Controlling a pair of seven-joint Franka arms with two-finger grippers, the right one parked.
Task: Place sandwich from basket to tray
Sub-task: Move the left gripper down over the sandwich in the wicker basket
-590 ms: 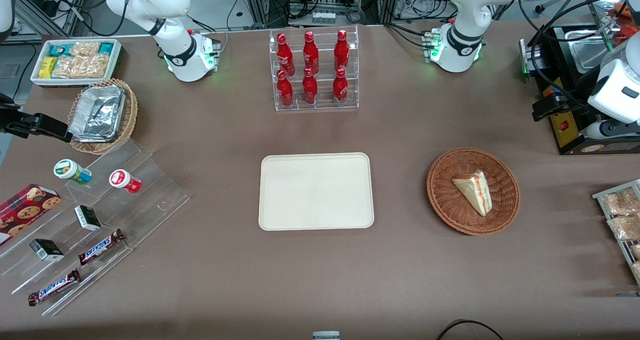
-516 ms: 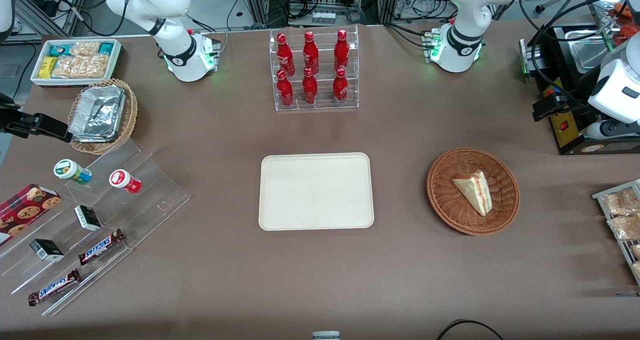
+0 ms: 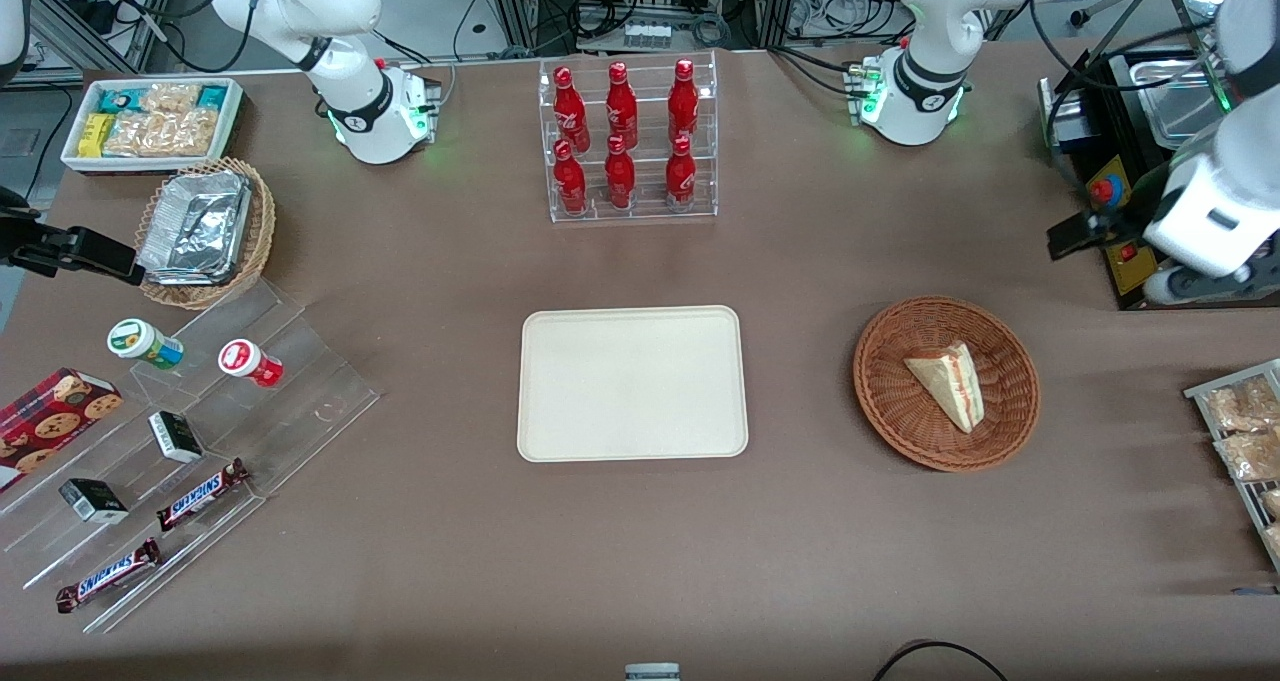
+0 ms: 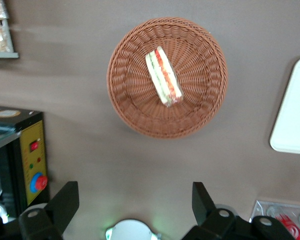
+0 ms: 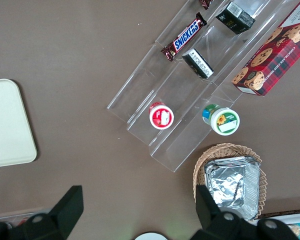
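**Approach step: sandwich not yet grasped**

The sandwich (image 3: 946, 382) is seen lying in the basket (image 3: 900, 431), right of frame centre in the front view; the tray (image 3: 632, 382) at centre is bare. The hand (image 4: 132, 202) is held high above the worktop (image 3: 640, 541), fingers spread wide, nothing gripped. Next, a descent over the wedge is judged needed, fingers straddling its long sides.

Sandwich (image 3: 947, 383) lies in the basket (image 3: 890, 406) on the brown desk (image 3: 640, 561), cut edge with red-orange filling showing. Tray (image 3: 631, 382) sits bare mid-desk, well apart from the basket, nearer the camera than the rack of red bottles (image 3: 628, 139). Gripper (image 3: 1068, 237) hangs at the working arm's end, farther from the camera than the basket.
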